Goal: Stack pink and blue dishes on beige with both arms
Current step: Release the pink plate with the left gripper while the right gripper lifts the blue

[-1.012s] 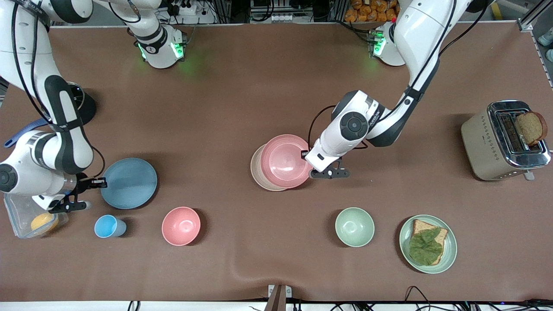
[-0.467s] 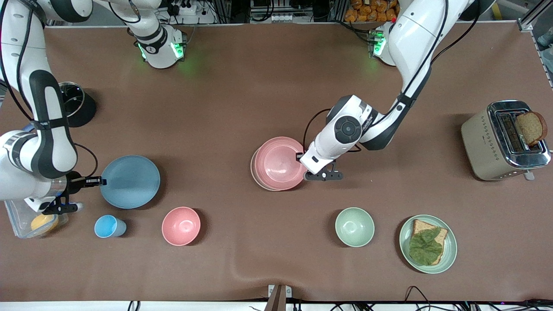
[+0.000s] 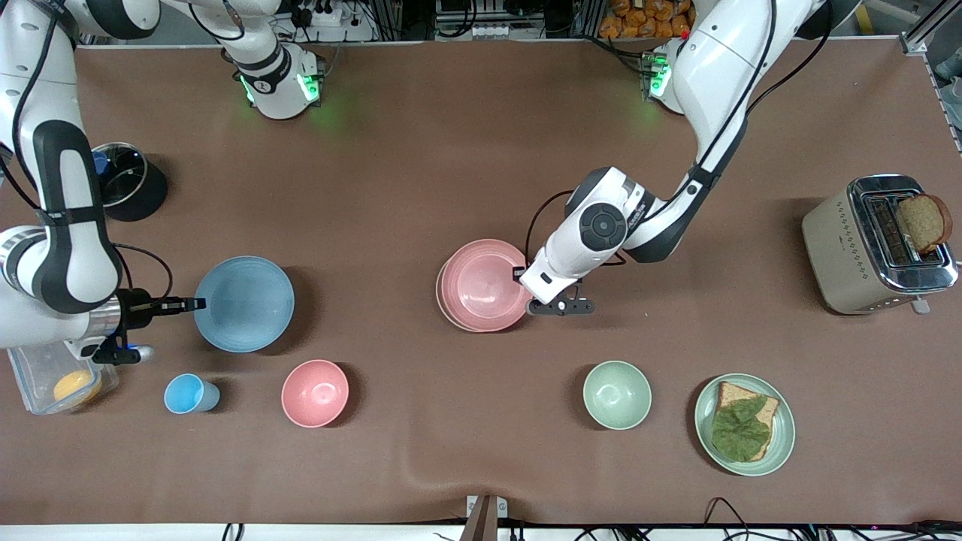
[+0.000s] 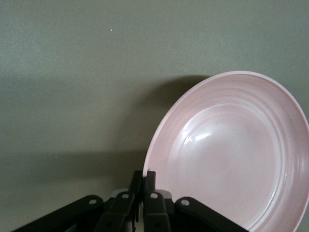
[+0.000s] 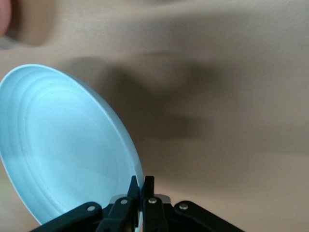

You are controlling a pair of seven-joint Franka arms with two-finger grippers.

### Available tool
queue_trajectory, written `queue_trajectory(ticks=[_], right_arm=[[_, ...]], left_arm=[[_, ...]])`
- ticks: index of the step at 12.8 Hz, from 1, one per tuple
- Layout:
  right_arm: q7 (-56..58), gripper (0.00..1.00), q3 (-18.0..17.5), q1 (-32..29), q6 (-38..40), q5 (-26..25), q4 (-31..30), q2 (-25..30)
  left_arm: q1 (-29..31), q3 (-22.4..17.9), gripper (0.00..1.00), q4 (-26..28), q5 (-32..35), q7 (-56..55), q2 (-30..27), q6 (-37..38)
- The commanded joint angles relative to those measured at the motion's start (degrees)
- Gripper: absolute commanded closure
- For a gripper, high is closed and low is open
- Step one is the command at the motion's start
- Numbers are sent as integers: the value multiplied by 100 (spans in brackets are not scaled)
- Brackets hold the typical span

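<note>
Bright, even overhead light; soft shadows; wrist views slightly blurred.

Toaster (image 3: 875, 248) holding bread (image 3: 923, 222); green plate (image 3: 782, 443) with leaf-topped toast (image 3: 742, 428); green bowl (image 3: 617, 394); pink bowl (image 3: 315, 393); blue cup (image 3: 185, 394).

The brown matte counter (image 3: 421, 150) carried a beige plate (image 3: 445, 306), a small blue cup (image 3: 186, 394) and a deep pink bowl (image 3: 315, 393). A pale green bowl (image 3: 617, 394), a green plate (image 3: 782, 443) and a metal toaster (image 3: 842, 255) stood toward the left arm's end.

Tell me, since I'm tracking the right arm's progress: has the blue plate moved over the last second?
Yes. The blue plate, clamped at its rim by the right gripper, has shifted toward the pink plate and away from the blue cup.
</note>
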State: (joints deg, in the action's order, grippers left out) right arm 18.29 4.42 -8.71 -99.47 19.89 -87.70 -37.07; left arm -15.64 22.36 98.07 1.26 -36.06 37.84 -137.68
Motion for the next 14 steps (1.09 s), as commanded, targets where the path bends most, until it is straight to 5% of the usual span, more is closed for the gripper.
queue_trajectory(ticks=[1,3,7,8,14], right_arm=[[-325,100,-108,-26,313,506,-10,78],[-518,100,-108,167,410,779,-10,78],[-1238,100,-108,694,402,1158,-19,95],[-1292,100,-108,713,410,1158,-28,95],[-1810,100,-108,1283,349,1386,-133,95]], left_arm=[[-97,-48,100,-235,129,-252,145,-40],[-150,-48,97,-279,129,-497,198,-40],[-202,-48,65,-385,129,-726,259,-40],[-237,-65,5,-385,137,-796,268,-40],[279,-136,0,-350,454,-762,-327,117]])
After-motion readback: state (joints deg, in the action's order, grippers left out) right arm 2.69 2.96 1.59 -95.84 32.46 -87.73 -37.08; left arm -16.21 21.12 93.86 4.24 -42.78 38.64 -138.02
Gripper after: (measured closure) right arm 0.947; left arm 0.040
